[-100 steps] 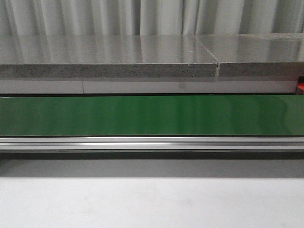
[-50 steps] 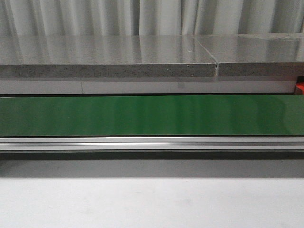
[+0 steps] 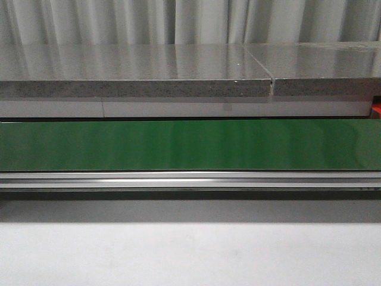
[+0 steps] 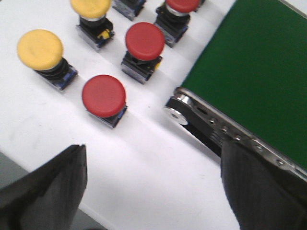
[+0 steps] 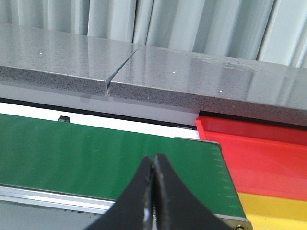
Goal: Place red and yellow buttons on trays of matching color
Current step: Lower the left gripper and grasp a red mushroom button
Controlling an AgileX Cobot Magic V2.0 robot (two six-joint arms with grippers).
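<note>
Below the left gripper [image 4: 153,191], whose fingers stand wide apart and empty, a cluster of red and yellow buttons sits on the white table [image 4: 144,167] beside the end of the green conveyor belt [image 4: 254,81]. The nearest red button [image 4: 104,96] looks the likeliest pick: centre the fingers over its cap, descend straight, and avoid its neighbours. The right gripper [image 5: 153,167] is pinched closed, empty, in front of the belt near the red tray [image 5: 259,148] and yellow tray [image 5: 273,211].
</note>
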